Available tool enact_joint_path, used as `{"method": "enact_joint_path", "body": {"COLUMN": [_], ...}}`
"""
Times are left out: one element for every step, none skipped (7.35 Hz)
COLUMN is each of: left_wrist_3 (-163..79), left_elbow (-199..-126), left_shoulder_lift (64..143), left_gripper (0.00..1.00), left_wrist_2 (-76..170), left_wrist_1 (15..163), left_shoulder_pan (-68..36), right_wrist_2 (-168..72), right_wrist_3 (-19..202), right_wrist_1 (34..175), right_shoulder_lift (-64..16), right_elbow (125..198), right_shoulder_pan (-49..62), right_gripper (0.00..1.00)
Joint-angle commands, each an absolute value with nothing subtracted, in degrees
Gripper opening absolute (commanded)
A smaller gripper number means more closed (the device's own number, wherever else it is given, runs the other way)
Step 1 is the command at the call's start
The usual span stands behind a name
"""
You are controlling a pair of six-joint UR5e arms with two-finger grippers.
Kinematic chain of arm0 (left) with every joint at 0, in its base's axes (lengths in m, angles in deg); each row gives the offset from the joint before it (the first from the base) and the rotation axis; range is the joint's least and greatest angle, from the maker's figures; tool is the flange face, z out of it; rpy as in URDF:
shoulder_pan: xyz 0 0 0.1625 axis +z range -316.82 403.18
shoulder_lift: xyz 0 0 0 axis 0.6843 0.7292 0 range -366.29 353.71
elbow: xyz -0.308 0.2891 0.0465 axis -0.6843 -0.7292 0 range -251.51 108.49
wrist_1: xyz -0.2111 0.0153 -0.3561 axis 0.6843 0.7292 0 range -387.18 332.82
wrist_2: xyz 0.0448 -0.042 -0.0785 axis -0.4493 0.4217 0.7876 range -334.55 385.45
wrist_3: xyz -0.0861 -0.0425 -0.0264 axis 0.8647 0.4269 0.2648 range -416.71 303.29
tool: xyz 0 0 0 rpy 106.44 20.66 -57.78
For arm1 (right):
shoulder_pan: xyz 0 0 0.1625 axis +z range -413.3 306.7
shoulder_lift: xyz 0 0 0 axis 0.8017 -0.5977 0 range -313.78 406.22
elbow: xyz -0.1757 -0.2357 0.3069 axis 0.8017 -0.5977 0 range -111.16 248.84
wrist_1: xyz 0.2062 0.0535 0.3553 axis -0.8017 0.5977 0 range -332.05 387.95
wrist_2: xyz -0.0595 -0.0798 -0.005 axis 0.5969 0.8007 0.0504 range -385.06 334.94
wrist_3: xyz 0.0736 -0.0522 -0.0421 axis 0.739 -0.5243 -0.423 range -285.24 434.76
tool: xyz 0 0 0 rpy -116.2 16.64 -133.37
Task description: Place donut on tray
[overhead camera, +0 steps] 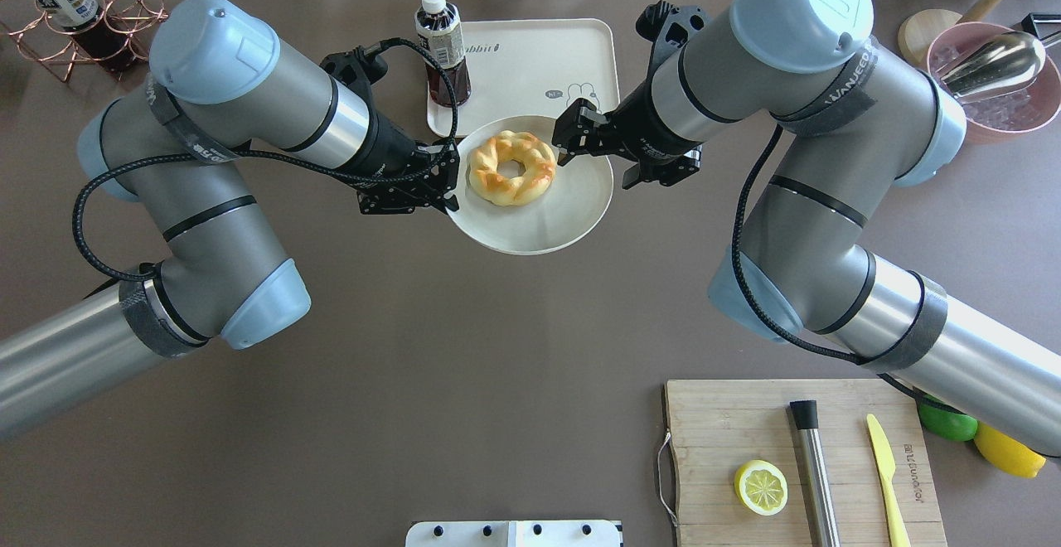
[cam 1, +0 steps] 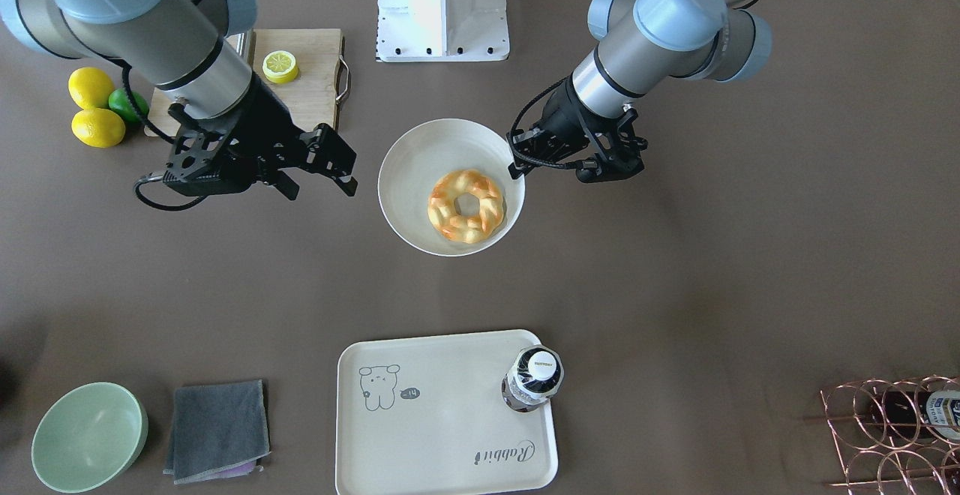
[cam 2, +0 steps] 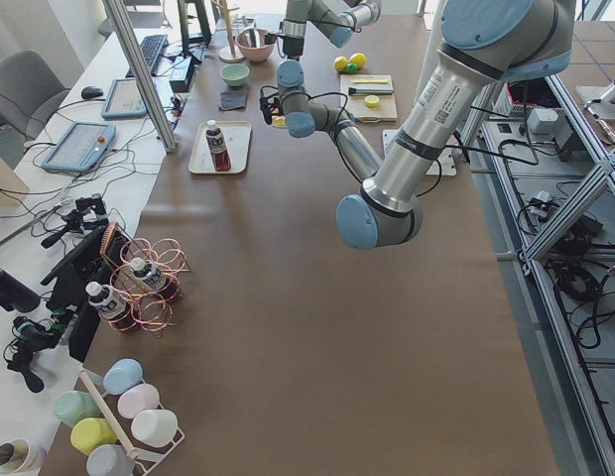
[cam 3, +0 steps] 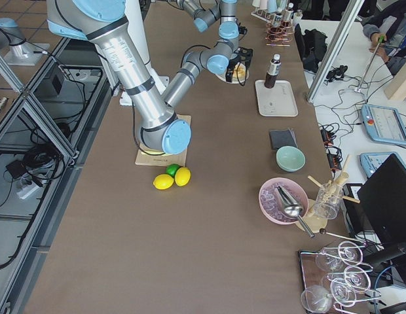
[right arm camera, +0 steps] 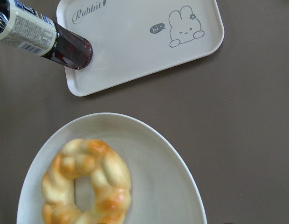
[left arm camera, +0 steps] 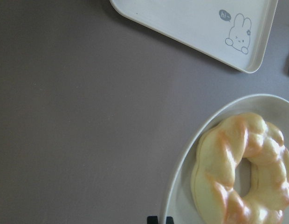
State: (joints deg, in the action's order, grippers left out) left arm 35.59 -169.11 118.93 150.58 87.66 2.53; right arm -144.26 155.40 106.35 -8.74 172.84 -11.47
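The donut (cam 1: 487, 210), a twisted golden ring with orange-brown patches, lies in a white round bowl (cam 1: 420, 165) at the table's middle. It also shows in the overhead view (overhead camera: 535, 174) and in both wrist views (left arm camera: 219, 163) (right arm camera: 112, 172). My left gripper (overhead camera: 452, 199) is at the bowl's (overhead camera: 547, 215) left rim, and its tips (left arm camera: 158, 219) look shut on that rim. My right gripper (overhead camera: 597, 170) is open and empty above the bowl's right edge. The cream rabbit tray (overhead camera: 539, 58) lies beyond the bowl, apart from it.
A dark drink bottle (overhead camera: 443, 50) stands on the tray's corner. A wooden cutting board (overhead camera: 729, 431) holds a lemon slice (overhead camera: 763, 487), a metal rod and a yellow knife. Lemons and a lime (cam 1: 94, 105), a green bowl (cam 1: 88, 435), a grey cloth (cam 1: 217, 431) and a copper rack (cam 1: 892, 427) lie around.
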Motion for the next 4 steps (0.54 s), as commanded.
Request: {"method": "enact_joint_path", "body": {"left_wrist_3": [36.11,36.11,36.02,35.93], "left_elbow": [-169.77,-170.20,-170.21,-170.21], "left_shoulder_lift": [119.14,118.87,118.70,118.69], "left_gripper": [0.00,0.00,0.00,0.00], "left_wrist_2": [150.69,150.86,150.95,150.95], "left_wrist_1": [87.69,87.69,87.69,87.78], "left_shoulder_pan": [2.49,2.23,1.88,1.87], "right_wrist_2": [-143.62,-144.15,-144.24,-144.07], "right_wrist_3": [155.54,155.45,155.45,155.45], "right_wrist_1": [106.44,106.44,106.52,106.44], "right_shoulder_lift": [-9.41,-10.37,-10.64,-10.82], "right_elbow": [172.90,173.08,173.25,173.25], "right_shoulder_pan": [-12.52,-11.56,-11.20,-11.20], "right_gripper": [0.78,0.77,0.77,0.69]}}
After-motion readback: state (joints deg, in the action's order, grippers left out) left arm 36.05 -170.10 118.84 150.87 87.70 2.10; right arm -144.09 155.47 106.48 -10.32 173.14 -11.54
